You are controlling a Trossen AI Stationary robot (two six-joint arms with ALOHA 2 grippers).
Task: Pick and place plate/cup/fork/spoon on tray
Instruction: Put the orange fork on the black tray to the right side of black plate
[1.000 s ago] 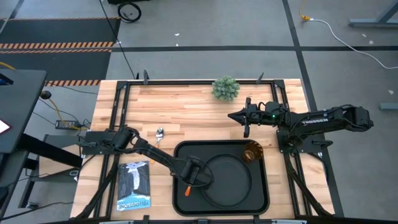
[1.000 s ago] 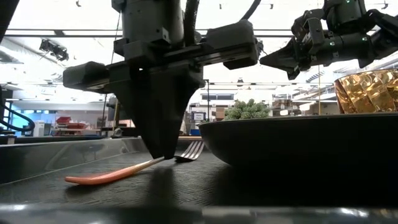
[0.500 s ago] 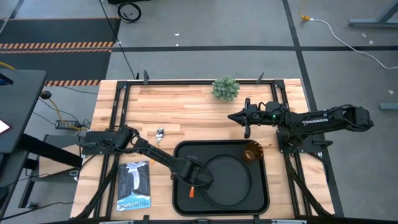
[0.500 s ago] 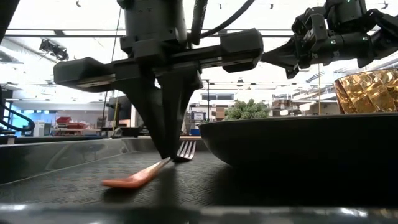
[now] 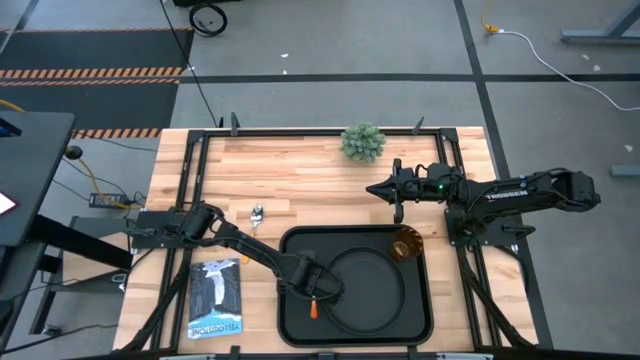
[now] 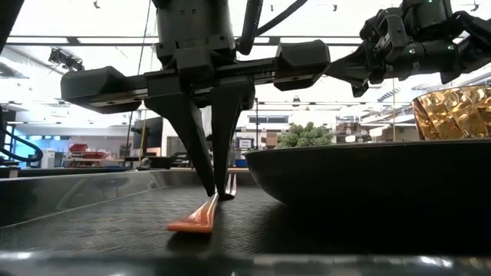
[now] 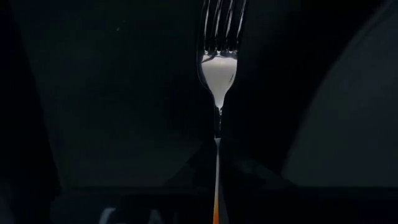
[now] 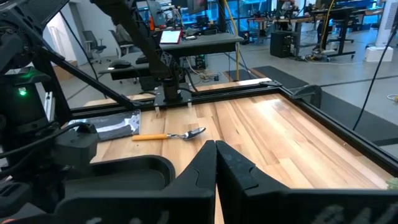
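The black tray (image 5: 292, 322) holds the round black plate (image 5: 365, 290) and, in its far right corner, the amber cup (image 5: 406, 243). My left gripper (image 5: 311, 292) stands over the tray's left part, beside the plate, shut on the fork (image 6: 201, 218). The fork's orange handle (image 5: 313, 308) points toward the table's near edge. The spoon (image 5: 256, 215) lies flat on the wood, left of the tray's far left corner. My right gripper (image 5: 372, 187) is shut and empty, above the table beyond the tray. My left gripper pinches the fork's thin neck (image 7: 217, 127), between the silver tines and the orange handle, between its two fingertips (image 6: 207, 188). The fingers come from above, pointing down, and lie across the fork. The handle's free end (image 6: 184, 226) rests on the tray floor.
A small green plant (image 5: 362, 142) stands at the table's far edge. A printed booklet (image 5: 216, 298) lies left of the tray near the front. Bare wood lies between the plant and the tray. The plate's rim (image 6: 261, 165) is close to the fork's right.
My left gripper has turned about its upright axis while staying shut on the fork. The fork has swung on the tray floor: its handle pointed toward the near edge and a little left, and now points more squarely toward the near edge. The tines have stayed about where they were.
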